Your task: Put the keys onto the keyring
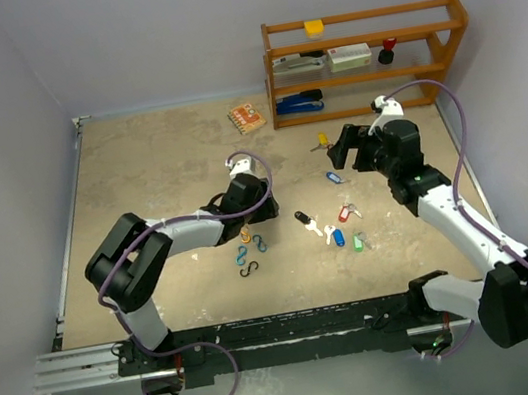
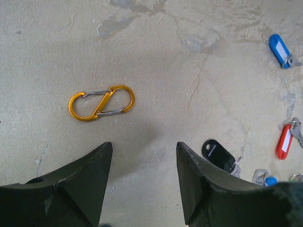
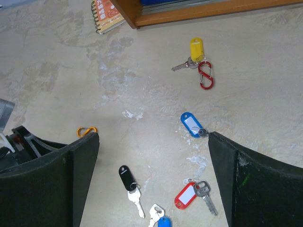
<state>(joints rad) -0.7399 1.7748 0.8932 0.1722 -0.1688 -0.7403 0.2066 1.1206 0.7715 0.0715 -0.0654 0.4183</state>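
Two pincers stand released and empty: my right pincer [image 3: 152,139] hangs above the keys [image 1: 339,237], the blue key [image 3: 191,124] below its fingers [image 3: 241,184]; the black key [image 2: 217,152] lies just beside my left pincer [image 2: 144,147].

Metal keys [image 3: 204,191] with glossy plastic tags [image 3: 196,48], shiny orange metal clip [image 2: 102,102], rough matt table [image 2: 189,56]
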